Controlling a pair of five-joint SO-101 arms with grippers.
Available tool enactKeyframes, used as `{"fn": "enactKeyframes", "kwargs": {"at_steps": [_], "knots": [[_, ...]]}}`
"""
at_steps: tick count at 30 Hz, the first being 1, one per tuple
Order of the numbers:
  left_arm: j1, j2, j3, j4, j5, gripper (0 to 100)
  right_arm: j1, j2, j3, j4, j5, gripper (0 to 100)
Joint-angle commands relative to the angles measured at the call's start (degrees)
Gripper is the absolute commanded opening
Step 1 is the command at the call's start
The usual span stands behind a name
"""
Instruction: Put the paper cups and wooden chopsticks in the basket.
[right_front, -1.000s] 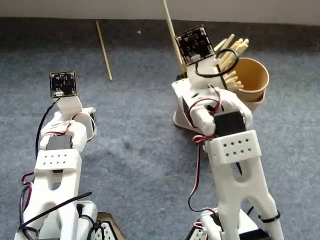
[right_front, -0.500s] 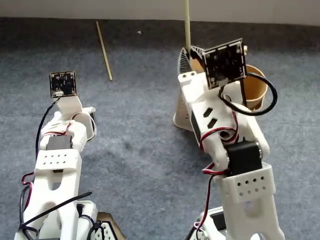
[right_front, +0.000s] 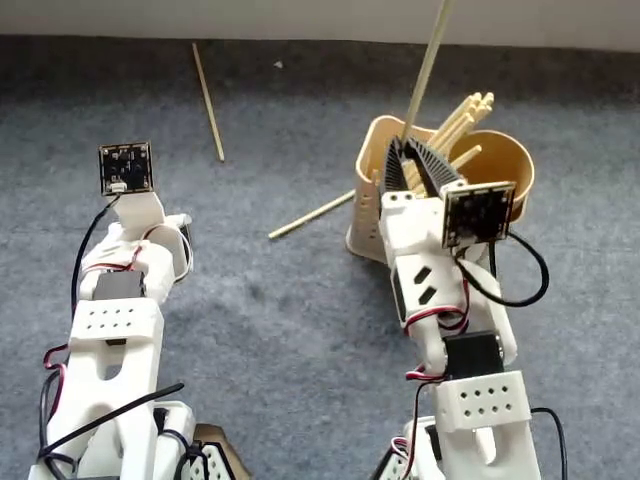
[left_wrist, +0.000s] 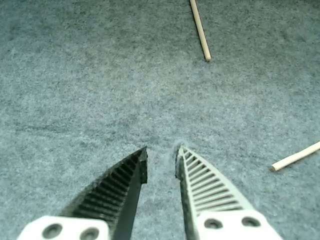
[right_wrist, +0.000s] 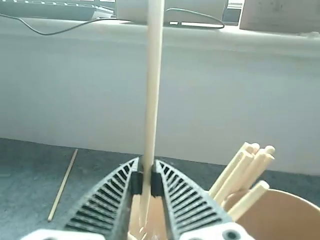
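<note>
Wooden chopstick (right_wrist: 152, 75) clamped in my right gripper (right_wrist: 145, 176), above the basket (right_front: 363, 205).

My right jaws are closed on the stick near its lower end. It stands almost upright with a slight lean, and its long upper part runs past the top edge of the high view. The basket sits on the grey carpet (right_front: 280, 320) directly under this gripper. A tan paper cup (right_front: 508, 165) is at the basket's far right side. A bundle of chopsticks (right_front: 465, 112) leans out next to the cup, but I cannot tell whether they stand in the cup or beside it. My left gripper (left_wrist: 161, 160) hangs low over bare carpet, jaws narrowly parted and empty. Two loose chopsticks lie on the carpet: one (right_front: 208, 100) well ahead of my left arm, the other (right_front: 310, 215) just beside the basket, pointing at its wall.
</note>
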Motion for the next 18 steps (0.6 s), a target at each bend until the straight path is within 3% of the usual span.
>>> {"fn": "enactKeyframes", "kwargs": {"at_steps": [1,8,18], "knots": [[0.7,-0.4,-0.3,-0.8,0.1,11,3.2,-0.4,0.3,-0.9,0.2,0.9],[0.8,-0.4,-0.3,-0.8,0.1,12,3.7,-0.3,0.1,-0.7,0.2,14.3],[0.8,-0.5,-0.5,-0.8,0.1,12,3.7,-0.5,-1.7,1.0,1.1,14.6]]}}
